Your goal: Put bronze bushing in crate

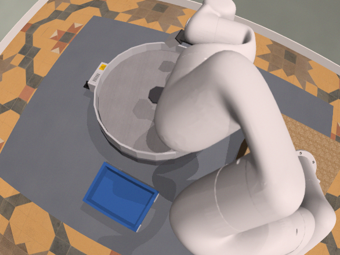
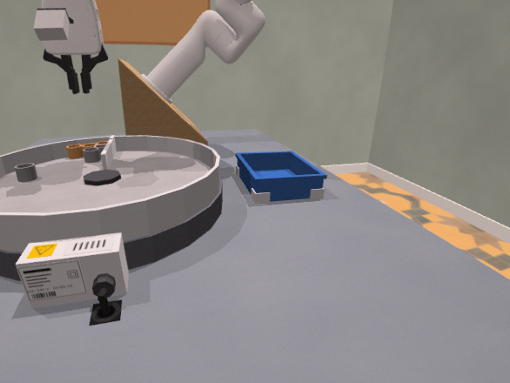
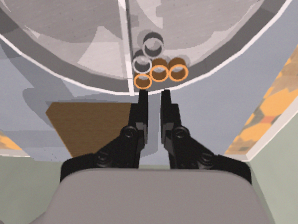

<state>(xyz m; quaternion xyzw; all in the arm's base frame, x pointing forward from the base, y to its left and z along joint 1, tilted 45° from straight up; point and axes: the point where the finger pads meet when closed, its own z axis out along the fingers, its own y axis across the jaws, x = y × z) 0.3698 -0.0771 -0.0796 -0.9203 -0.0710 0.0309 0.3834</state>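
Observation:
The round grey turning table point(image 2: 100, 183) holds three bronze bushings point(image 3: 159, 73) in a row by its rim, next to a white divider wall point(image 2: 108, 152); they also show in the exterior view point(image 2: 75, 151). Two grey bushings point(image 3: 142, 63) lie beside them, and another grey bushing point(image 2: 25, 171) stands further round. My gripper point(image 2: 77, 89) hangs high above the bronze bushings, fingers nearly together with nothing between them; in the wrist view its tips point at the nearest bronze bushing point(image 3: 142, 81). The blue crate point(image 2: 280, 173) is empty. In the overhead view my arm hides the bushings.
A black hub point(image 2: 101, 177) sits at the table's middle. A white control box point(image 2: 71, 270) with a lever stands in front of the table. The crate point(image 1: 120, 197) sits on the grey mat beside the table. A wooden wedge point(image 2: 148, 113) stands behind the table.

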